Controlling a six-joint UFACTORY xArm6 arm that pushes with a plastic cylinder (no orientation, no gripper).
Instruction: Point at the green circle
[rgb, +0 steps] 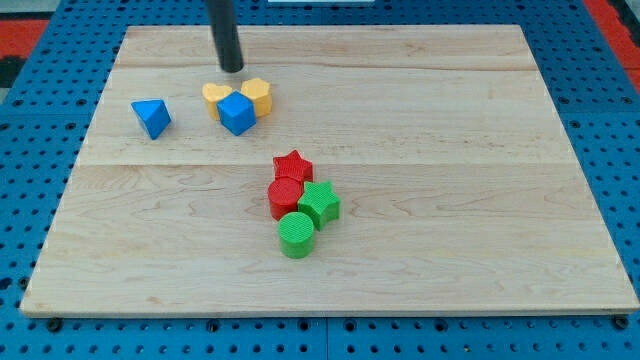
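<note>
The green circle (296, 235) is a short green cylinder lying below the board's middle, at the bottom of a cluster. It touches the green star (319, 203) up and to its right and the red circle (285, 196) above it. The red star (293, 166) tops the cluster. My tip (232, 69) is near the view's top left of centre, far above the green circle. It stands just above the yellow blocks.
A blue cube (237, 113) sits between a yellow hexagon (215, 96) and a yellow heart-like block (257, 94) just below my tip. A blue triangle block (151, 117) lies further left. The wooden board (450, 150) rests on a blue pegboard.
</note>
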